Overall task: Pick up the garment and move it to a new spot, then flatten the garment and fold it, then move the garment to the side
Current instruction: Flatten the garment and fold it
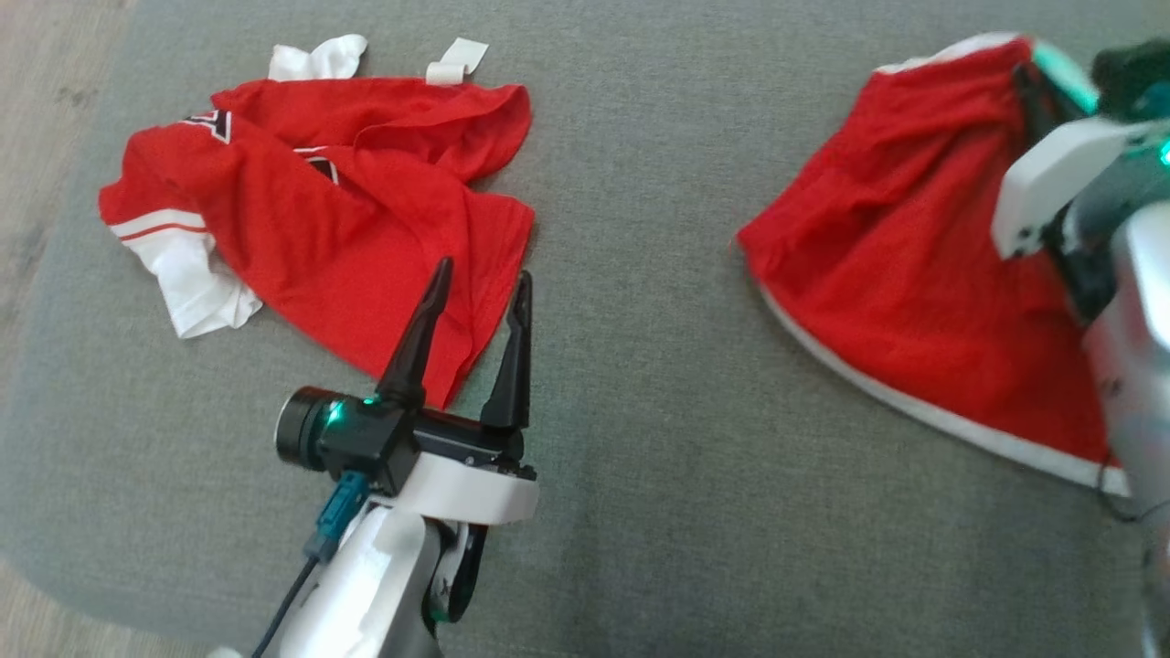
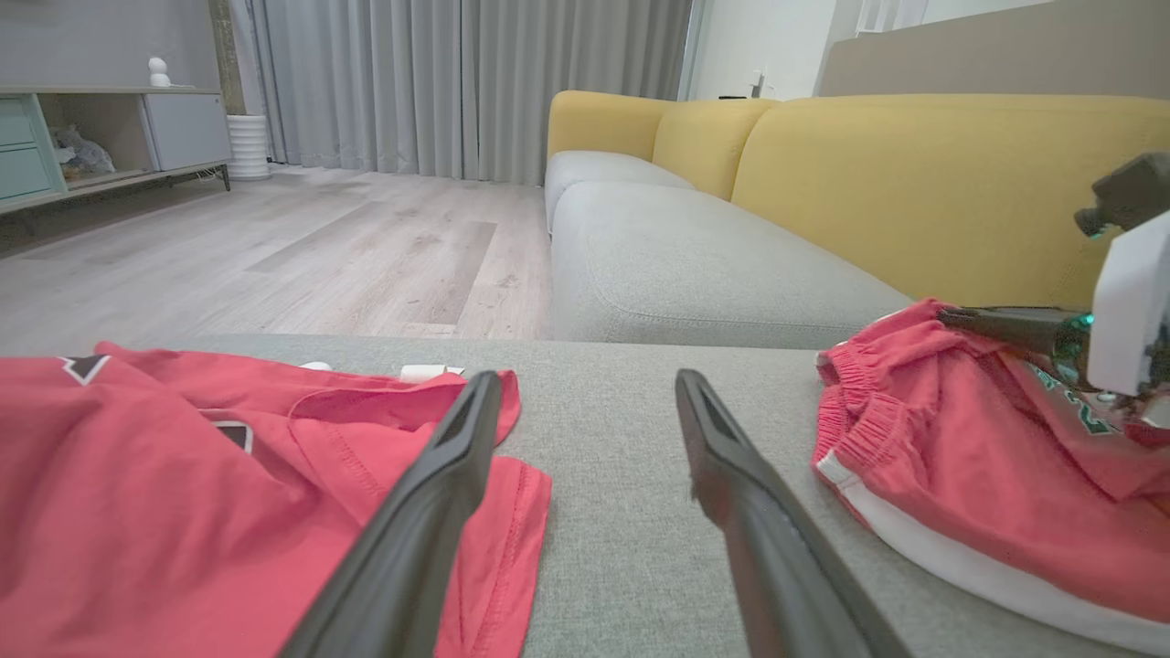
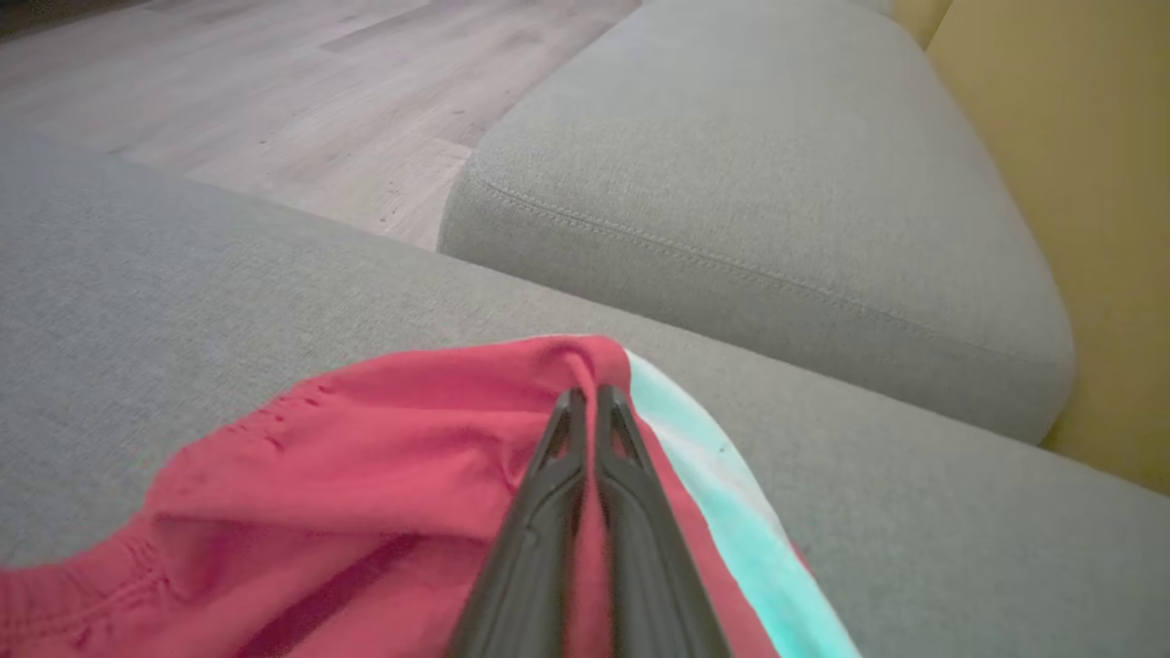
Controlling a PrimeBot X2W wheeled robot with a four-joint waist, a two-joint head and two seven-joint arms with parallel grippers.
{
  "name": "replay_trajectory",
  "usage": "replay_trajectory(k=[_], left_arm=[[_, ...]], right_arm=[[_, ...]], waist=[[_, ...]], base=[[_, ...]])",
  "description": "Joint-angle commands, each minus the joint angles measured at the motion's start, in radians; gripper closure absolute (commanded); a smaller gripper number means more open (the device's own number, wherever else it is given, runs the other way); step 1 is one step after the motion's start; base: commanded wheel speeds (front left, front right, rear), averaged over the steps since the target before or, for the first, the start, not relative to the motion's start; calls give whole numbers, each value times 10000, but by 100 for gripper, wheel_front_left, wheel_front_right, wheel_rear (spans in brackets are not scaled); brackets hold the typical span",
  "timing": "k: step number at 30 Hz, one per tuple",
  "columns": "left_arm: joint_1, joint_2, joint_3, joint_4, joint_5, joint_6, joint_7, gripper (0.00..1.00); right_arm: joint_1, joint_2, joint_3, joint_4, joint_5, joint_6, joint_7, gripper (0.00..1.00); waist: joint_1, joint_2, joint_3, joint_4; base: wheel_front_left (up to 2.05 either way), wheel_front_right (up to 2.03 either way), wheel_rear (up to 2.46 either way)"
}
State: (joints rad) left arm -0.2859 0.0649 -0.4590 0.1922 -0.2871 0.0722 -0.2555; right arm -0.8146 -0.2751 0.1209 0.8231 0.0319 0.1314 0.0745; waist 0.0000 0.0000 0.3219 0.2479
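Right end effector [image 3: 590, 397] clamped on red shorts [image 1: 914, 265]; left end effector [image 1: 483, 276] wide, empty, at red jersey [image 1: 347, 210] edge

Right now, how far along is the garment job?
Nothing looks done: the red shirt lies crumpled, unfolded. In hand: the right gripper is shut on an edge of the red shorts; the left gripper hangs open. Left: moving, flattening, folding, setting aside.

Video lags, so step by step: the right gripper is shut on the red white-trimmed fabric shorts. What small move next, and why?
Probably raise the right gripper a little: its fingers pinch a fold of the red white-trimmed fabric shorts, which lie bunched on the grey fabric cushion. A short lift would test the hold.
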Motion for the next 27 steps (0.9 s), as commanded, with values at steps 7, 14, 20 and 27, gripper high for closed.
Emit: replay_trajectory(k=[7, 14, 20, 27], left_arm=[[-476, -73, 184, -214, 142, -94, -63, 0], [-476, -111, 279, -148, 173, -64, -63, 0], [-305, -59, 641, -122, 255, -83, -63, 0], [162, 186, 1109, -163, 307, -97, -63, 0]], right_arm=[[-1234, -666, 392, 956, -383, -7, -330, 68], [-1605, -561, -41, 1914, -571, -7, -1116, 0], [-1199, 441, -480, 1663, -66, -7, -2695, 0], [668, 1585, -698, -393, 621, -7, -3334, 0]], waist=[[0, 0, 228, 289], [0, 0, 39, 166], [0, 0, -636, -460], [0, 0, -1618, -1530]], base=[[0, 0, 0], [0, 0, 0], [0, 0, 0], [0, 0, 0]])
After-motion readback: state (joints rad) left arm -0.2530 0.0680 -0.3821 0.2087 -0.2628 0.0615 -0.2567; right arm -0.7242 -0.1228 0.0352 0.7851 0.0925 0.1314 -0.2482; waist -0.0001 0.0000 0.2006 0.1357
